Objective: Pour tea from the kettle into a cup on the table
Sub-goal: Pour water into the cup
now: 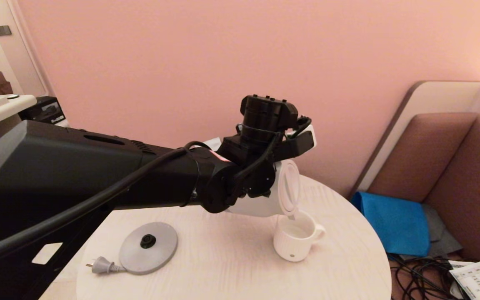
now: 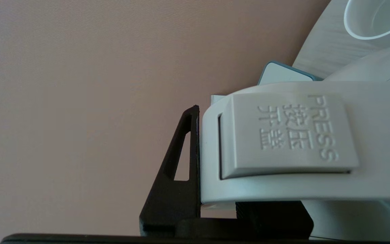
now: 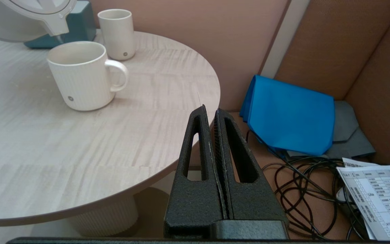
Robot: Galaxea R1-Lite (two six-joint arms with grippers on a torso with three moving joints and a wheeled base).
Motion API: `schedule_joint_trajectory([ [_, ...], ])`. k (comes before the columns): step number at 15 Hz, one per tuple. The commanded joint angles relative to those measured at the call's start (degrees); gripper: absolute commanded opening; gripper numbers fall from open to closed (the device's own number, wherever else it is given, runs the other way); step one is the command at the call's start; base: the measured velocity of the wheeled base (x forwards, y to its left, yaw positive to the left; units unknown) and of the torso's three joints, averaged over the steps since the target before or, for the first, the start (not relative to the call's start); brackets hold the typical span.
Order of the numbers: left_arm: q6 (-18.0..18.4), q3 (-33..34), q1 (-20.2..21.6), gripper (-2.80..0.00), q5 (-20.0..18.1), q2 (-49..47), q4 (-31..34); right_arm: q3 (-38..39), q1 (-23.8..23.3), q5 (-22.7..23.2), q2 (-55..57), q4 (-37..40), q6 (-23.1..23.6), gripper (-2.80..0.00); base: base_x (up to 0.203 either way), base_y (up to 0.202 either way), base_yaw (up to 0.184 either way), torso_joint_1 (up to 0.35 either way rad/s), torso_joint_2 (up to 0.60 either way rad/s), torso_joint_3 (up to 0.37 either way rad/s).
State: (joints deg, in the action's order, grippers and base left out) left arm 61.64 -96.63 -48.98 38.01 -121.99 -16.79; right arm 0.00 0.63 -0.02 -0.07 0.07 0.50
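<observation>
The left gripper [image 2: 215, 162] gripped the kettle [image 1: 261, 200] by its handle, tipped with its spout over the cup [image 1: 296, 239], at 4 o'clock on the table [image 1: 223, 258]. Pouring looked underway; righting the kettle remained. The right gripper [image 3: 213, 112] hung closed and empty.

Sitting on one round table [image 3: 80, 142]: one ribbed mug [image 3: 80, 78], one handleless cup [image 3: 117, 34], one grey kettle base [image 1: 148, 248]; one kettle [image 1: 265, 196] tilting above.
</observation>
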Motion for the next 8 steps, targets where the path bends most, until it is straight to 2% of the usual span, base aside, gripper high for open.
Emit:
schedule_joint_trajectory([
  [1,0.2,0.0,-0.1,-2.8,0.2,0.3,-0.3,0.0,0.0,0.0,0.1,0.0,0.0,-2.8,0.0,0.0,0.0,0.0,0.0,0.0],
  [4,-1.0,0.2,-0.3,-2.8,0.1,1.1,-0.8,0.0,0.1,0.0,0.1,0.0,0.0,-2.8,0.0,0.0,0.0,0.0,0.0,0.0],
  [8,-5.2,3.3,0.4,-2.8,0.0,4.1,-0.7,0.0,0.0,0.0,0.1,0.0,0.0,-2.8,0.0,0.0,0.0,0.0,0.0,0.0],
])
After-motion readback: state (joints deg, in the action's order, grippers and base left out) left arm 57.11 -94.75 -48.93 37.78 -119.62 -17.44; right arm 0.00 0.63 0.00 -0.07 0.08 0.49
